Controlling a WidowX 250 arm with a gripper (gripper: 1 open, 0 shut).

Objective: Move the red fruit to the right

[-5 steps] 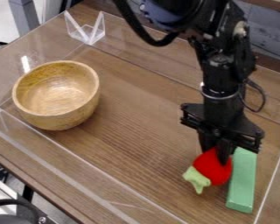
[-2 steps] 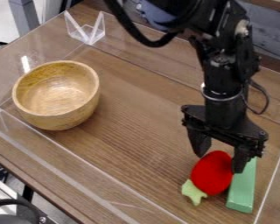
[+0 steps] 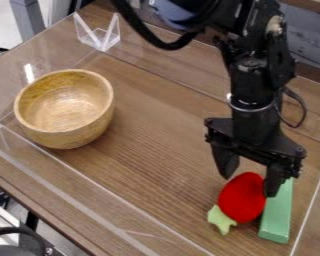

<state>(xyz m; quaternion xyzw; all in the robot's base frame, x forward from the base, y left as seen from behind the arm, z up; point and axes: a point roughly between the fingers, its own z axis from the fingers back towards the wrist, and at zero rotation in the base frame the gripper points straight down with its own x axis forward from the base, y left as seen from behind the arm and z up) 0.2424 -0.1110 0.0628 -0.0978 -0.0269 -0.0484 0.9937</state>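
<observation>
The red fruit [image 3: 242,198], a small toy strawberry with a pale green cap at its lower left, lies on the wooden table near the front right. My gripper [image 3: 252,177] hangs just above it, pointing almost straight down. Its jaws stand wide open, one finger [image 3: 226,164] to the left of the fruit's top and the other [image 3: 276,179] to the right. The fruit is free of the fingers and rests against the green block.
A long flat green block [image 3: 278,207] lies right beside the fruit. A wooden bowl [image 3: 64,106] stands at the left. Clear acrylic walls [image 3: 96,35] edge the table, and the front edge is near the fruit.
The gripper, shut on the strawberry a second ago, has opened and let it go. The fruit now lies on the table, and the hand has barely moved.
</observation>
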